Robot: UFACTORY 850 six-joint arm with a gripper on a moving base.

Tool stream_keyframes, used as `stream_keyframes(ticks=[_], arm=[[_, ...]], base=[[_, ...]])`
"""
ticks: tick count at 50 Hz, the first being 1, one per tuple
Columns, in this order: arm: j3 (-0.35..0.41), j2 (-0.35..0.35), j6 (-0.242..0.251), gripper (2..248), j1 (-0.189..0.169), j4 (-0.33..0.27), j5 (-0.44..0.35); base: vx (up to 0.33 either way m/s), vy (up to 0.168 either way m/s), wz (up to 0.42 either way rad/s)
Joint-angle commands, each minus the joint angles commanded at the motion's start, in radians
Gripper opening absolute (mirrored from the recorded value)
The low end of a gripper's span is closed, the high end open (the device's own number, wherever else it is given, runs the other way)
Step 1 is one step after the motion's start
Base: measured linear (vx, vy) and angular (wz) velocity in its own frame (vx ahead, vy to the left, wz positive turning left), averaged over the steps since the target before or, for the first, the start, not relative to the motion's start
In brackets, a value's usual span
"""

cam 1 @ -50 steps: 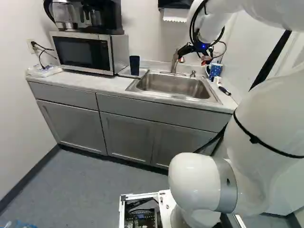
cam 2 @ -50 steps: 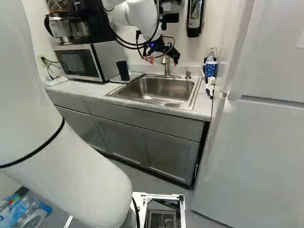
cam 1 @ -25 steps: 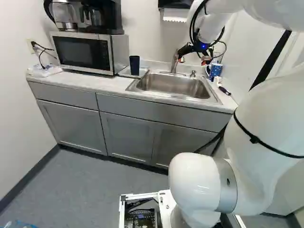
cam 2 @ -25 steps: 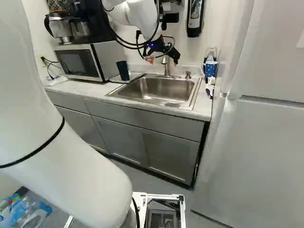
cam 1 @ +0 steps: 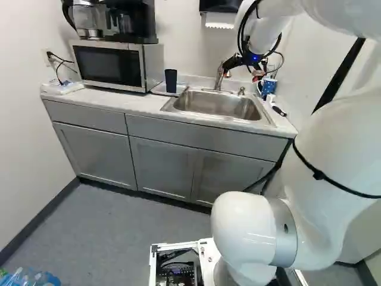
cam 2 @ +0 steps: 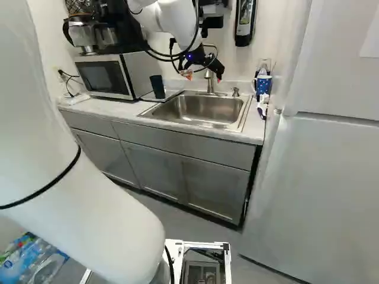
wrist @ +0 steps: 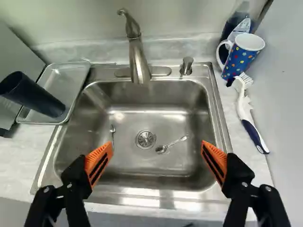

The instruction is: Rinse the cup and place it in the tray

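Per wrist view, the pincer (cam 2: pixel 202 77) was released, fingers wide apart over the sink (wrist: pixel 216 109). Only that view showed the drain (wrist: pixel 146 139), w/ a spoon (wrist: pixel 161 149) to one side & a small utensil (wrist: pixel 112 130) opp. The dark cup (wrist: pixel 35 97) stood in the tray (wrist: pixel 68 78) beside the sink; the polka-dot mug (wrist: pixel 239 59) was across, on the worktop (wrist: pixel 248 163), nr. a brush (wrist: pixel 244 109). Only base views had the coffee maker (cam 1: pixel 128 21); R base only, a tall wall dispenser (cam 2: pixel 244 21).

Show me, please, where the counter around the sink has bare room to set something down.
Bare: the counter before the microwave, and a narrow strip between sink and dish brush. Crowded: around the polka-dot mug; the tumbler takes part of the tray.
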State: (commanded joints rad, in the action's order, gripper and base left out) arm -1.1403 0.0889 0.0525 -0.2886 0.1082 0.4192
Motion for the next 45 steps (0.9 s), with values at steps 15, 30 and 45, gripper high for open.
stream_keyframes(ticks=[15,30,45], arm=[[0.000,0.000,0.000,247,0.000,0.000,0.000],[0.000,0.000,0.000,247,0.000,0.000,0.000],[0.000,0.000,0.000,247,0.000,0.000,0.000]], base=[[-0.141,0.051,-0.001],[-0.156,0.053,-0.001],[-0.183,0.072,0.004]])
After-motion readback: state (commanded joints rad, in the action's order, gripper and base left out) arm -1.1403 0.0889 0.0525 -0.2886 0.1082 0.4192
